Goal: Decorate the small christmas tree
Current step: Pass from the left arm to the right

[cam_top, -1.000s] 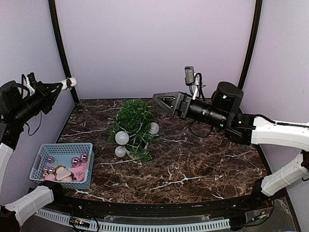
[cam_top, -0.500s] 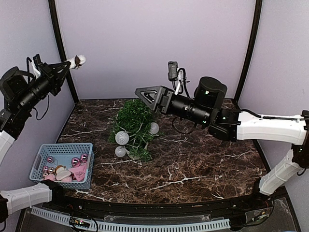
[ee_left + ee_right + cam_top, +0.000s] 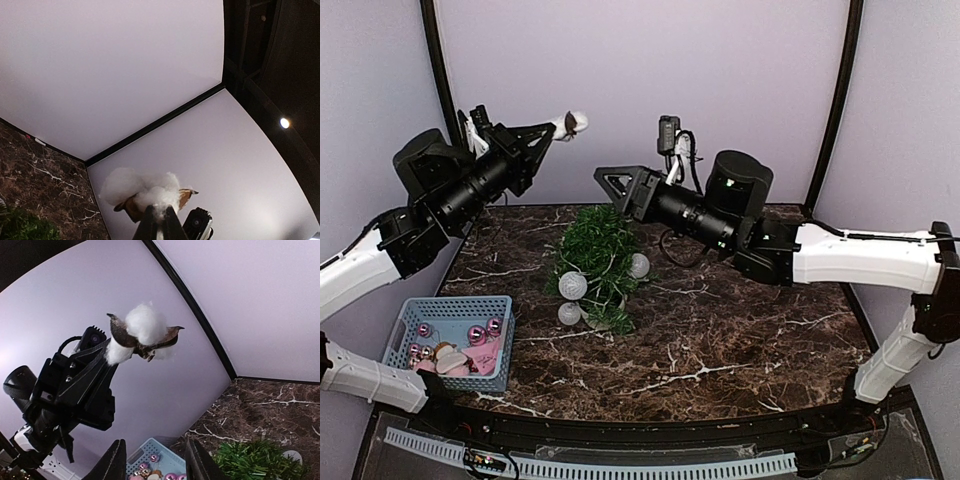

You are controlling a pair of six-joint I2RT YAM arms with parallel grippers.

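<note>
Both hover above the small christmas tree (image 3: pixel 598 245): your left pincer (image 3: pixel 558 127) grips a cotton ornament (image 3: pixel 575 122); right pincer (image 3: pixel 605 185) gapes, likely to receive it.

Blue basket (image 3: pixel 448 308) of pink baubles (image 3: pixel 477 334) at the dark marble table's (image 3: pixel 740 335) near-left corner

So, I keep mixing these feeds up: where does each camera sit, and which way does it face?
Top external: above and behind the bases, facing the back wall; sees both arms, the small christmas tree and blue basket.
Left wrist: on the left arm, aimed up at the walls' corner; own left pincer clamps a cotton ornament.
Right wrist: facing the left arm; own open right pincer at the bottom edge.
Shared: all three show the ornament.
</note>
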